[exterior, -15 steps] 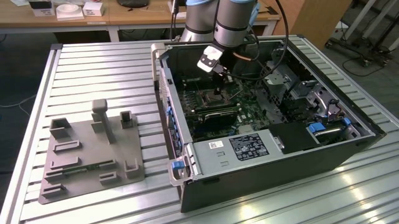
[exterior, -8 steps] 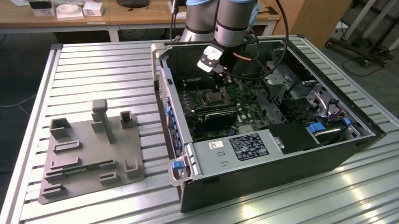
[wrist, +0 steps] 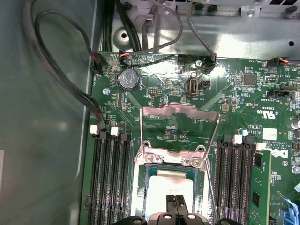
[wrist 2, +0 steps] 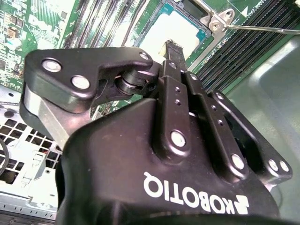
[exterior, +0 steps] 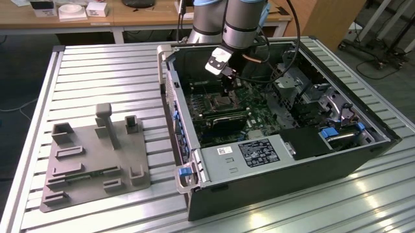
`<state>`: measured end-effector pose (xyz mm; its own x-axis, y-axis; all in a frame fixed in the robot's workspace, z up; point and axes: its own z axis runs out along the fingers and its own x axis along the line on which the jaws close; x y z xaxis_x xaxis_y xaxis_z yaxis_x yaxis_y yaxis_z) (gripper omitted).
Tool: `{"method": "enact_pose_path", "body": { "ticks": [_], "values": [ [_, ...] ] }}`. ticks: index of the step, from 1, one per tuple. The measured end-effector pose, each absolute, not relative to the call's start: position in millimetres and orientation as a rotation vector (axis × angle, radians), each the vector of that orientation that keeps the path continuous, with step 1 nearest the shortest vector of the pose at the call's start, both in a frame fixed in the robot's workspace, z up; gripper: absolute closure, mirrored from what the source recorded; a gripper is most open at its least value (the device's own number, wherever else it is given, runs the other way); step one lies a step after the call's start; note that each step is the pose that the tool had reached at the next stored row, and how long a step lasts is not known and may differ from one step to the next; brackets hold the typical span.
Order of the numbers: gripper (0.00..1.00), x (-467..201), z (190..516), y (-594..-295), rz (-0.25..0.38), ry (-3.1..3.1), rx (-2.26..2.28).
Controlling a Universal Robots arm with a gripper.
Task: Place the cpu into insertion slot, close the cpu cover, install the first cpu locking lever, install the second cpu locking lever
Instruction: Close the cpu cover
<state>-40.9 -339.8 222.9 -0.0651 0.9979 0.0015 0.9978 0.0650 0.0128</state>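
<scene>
The cpu (wrist: pixel 168 184), a silvery square chip, lies flat in the insertion slot (wrist: pixel 152 174) on the green board. The cpu cover (wrist: pixel 180 111), a silver frame with a window cut-out, stands raised on its hinge at the slot's far edge. My gripper (wrist: pixel 177 202) is shut with nothing between its fingers, its tips just over the cpu's near part. In the second wrist view the fingertips (wrist 2: pixel 170 47) hover at the edge of the cpu (wrist 2: pixel 176 26). A thin locking lever (wrist: pixel 211 187) runs beside the slot. In the exterior view the gripper (exterior: pixel 225 91) reaches down into the open computer case.
Long black memory slots (wrist: pixel 110 178) flank the socket on both sides. Cables (wrist: pixel 70 79) hang along the case wall. A grey box with a black label (exterior: pixel 250 153) fills the case's near end. A grey fixture plate (exterior: pixel 91 160) lies on the slatted table at the exterior view's left.
</scene>
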Motion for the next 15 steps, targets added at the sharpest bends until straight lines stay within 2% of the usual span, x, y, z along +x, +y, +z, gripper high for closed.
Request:
{"method": "enact_pose_path", "body": {
  "ticks": [15],
  "values": [
    [0.90, -40.8, 231.0, -339.7, 0.017, 2.287, 2.143]
  ]
}}
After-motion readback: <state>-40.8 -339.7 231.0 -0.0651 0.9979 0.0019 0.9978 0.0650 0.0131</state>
